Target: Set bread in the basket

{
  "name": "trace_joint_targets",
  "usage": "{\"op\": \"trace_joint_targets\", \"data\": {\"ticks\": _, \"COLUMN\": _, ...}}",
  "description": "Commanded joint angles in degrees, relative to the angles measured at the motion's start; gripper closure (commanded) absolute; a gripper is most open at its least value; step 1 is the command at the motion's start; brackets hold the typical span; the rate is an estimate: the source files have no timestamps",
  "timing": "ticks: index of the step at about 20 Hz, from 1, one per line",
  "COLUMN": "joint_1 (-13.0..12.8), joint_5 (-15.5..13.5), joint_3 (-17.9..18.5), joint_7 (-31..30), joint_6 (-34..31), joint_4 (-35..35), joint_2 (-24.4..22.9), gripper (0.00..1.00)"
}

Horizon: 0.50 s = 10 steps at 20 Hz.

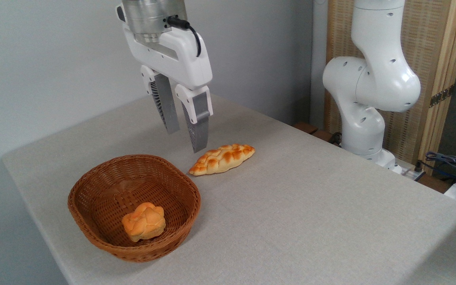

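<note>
Hanging w/ jaws apart, end effector (186, 140) above basket (93, 233); bread (144, 221) inside.

A robotics laboratory was indicated by a white robot arm (370, 79) mounted beside a cloth-covered counter (311, 206), loose cables (449, 162) lying at the right edge, and bare grey walls (46, 59).

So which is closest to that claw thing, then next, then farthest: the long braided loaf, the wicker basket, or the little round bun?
From the gripper, fingers apart and empty:
1. Long golden braided loaf, on the table just right of the fingertips.
2. Reddish-brown oval wicker basket, below and left.
3. Small round orange bun, at the basket's front.
</note>
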Motion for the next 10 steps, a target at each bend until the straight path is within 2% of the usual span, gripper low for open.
{"op": "trace_joint_targets", "data": {"ticks": 1, "joint_1": -0.6, "joint_5": -0.5, "joint_3": 2.0, "joint_7": 1.5, "joint_6": -0.7, "joint_4": 0.9, "joint_2": -0.3, "gripper": 0.0}}
{"op": "trace_joint_targets", "data": {"ticks": 10, "joint_1": -2.0, "joint_5": -0.8, "joint_3": 3.8, "joint_7": 1.4, "joint_6": -0.7, "joint_4": 0.9, "joint_2": -0.3, "gripper": 0.0}}
